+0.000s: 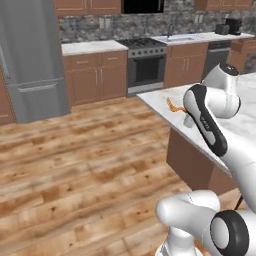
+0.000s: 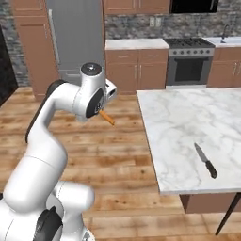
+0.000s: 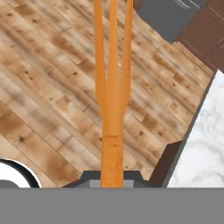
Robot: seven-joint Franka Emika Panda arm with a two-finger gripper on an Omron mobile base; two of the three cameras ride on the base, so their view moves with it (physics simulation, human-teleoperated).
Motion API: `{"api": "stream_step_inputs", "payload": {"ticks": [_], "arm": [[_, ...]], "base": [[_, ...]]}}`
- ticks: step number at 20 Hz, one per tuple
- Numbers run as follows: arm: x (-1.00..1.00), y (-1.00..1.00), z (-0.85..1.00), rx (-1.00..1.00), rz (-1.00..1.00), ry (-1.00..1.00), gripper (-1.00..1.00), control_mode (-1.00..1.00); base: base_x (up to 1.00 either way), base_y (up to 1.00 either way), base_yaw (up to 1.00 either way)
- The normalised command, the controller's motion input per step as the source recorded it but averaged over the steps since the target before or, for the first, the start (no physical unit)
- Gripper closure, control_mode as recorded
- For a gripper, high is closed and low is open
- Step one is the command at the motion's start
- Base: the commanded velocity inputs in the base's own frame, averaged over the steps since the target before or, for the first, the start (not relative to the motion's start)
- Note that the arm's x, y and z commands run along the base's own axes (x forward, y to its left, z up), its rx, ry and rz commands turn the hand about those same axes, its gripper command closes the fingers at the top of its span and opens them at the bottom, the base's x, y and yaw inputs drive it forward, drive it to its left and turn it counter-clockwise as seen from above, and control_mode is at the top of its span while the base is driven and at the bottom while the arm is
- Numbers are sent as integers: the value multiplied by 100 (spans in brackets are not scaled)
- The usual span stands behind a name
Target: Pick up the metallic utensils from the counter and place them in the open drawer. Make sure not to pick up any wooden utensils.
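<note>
Hand view: orange fork (image 3: 113, 87) over wood floor (image 3: 43, 87).

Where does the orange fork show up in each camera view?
Left base view: orange fork, prongs poking out left of the arm's elbow, over the counter corner.
Right base view: below the wrist, over the floor.
Hand view: centre, prongs up.
Shared landmark: the counter.
</note>
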Motion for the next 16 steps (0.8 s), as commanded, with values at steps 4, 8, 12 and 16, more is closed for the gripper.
{"api": "stream_step_inputs", "payload": {"ticks": [4, 8, 12, 16], "arm": [[0, 0, 0, 0, 0, 0, 100, 100], [0, 0, 0, 0, 0, 0, 100, 100], [0, 0, 0, 0, 0, 0, 100, 100], [0, 0, 0, 0, 0, 0, 100, 100]], "base": [[95, 98, -40], [100, 82, -49], [100, 79, -53], [100, 97, -56]]}}
